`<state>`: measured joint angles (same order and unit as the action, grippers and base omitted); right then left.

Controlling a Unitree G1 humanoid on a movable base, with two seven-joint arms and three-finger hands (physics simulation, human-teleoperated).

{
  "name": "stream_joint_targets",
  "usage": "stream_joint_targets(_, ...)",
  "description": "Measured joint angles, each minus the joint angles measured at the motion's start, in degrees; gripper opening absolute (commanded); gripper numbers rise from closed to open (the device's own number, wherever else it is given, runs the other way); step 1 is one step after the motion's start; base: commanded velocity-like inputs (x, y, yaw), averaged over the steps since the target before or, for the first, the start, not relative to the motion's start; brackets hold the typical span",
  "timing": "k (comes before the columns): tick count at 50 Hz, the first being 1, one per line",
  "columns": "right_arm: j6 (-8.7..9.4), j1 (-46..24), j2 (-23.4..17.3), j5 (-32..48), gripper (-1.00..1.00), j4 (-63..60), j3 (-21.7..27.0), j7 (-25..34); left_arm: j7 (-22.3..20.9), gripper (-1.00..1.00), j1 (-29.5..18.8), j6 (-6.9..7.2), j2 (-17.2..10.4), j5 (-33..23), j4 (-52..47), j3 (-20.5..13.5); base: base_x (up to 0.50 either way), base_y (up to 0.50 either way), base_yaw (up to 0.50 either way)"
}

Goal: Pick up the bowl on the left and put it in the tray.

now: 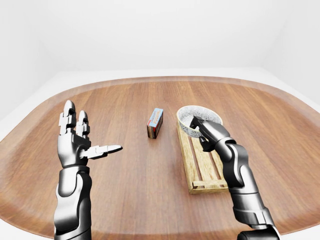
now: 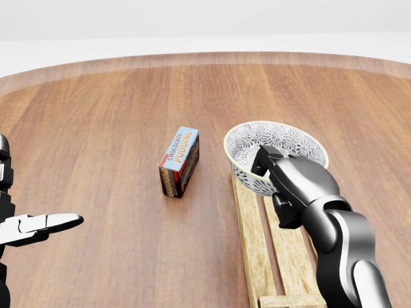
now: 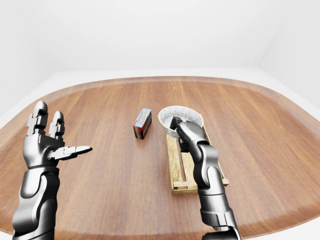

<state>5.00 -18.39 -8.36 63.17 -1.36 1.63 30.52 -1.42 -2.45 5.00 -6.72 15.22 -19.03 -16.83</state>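
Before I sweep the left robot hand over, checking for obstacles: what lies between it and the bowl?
Only the pudding box on bare table, per the head view.

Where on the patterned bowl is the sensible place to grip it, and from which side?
On the rim. The bowl is wide, thin-walled and open upward, so its edge likely suits a pinch best. The right hand grips it that way, at the near rim toward the head view's bottom, fingers over the lip, coming up along the wooden tray. The left hand is open, holding nothing.
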Motion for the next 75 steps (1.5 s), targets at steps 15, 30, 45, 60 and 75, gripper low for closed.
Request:
stream_joint_targets(15, 0.0, 0.1, -0.7, 0.6, -1.0, 2.7, 0.3, -3.7, 0.0, 1.0, 0.0, 0.0, 0.1, -0.1, 0.1, 0.1, 0.0, 0.0, 0.0)
stream_joint_targets(30, 0.0, 0.2, -1.0, -0.2, -1.0, 5.3, 0.6, -6.5, 0.0, 1.0, 0.0, 0.0, 0.0, -0.1, 0.1, 0.1, 0.0, 0.0, 0.0)
stream_joint_targets(45, 0.0, 2.6, -1.9, -3.4, -1.0, 8.1, 1.6, -10.7, 0.1, 1.0, 0.0, 0.0, 0.0, 0.0, 0.0, 0.0, 0.0, 0.0, 0.0)
stream_joint_targets(60, 0.0, 3.5, -2.4, -6.1, -1.0, 13.0, 1.5, -14.5, 0.1, 1.0, 0.0, 0.0, 0.0, 0.1, -0.1, -0.1, 0.0, 0.0, 0.0)
stream_joint_targets(75, 0.0, 3.2, -2.7, -5.6, -1.0, 15.6, 0.8, -15.3, 0.1, 1.0, 0.2, 0.0, 0.1, 0.2, -0.5, -0.1, 0.0, 0.0, 0.0)
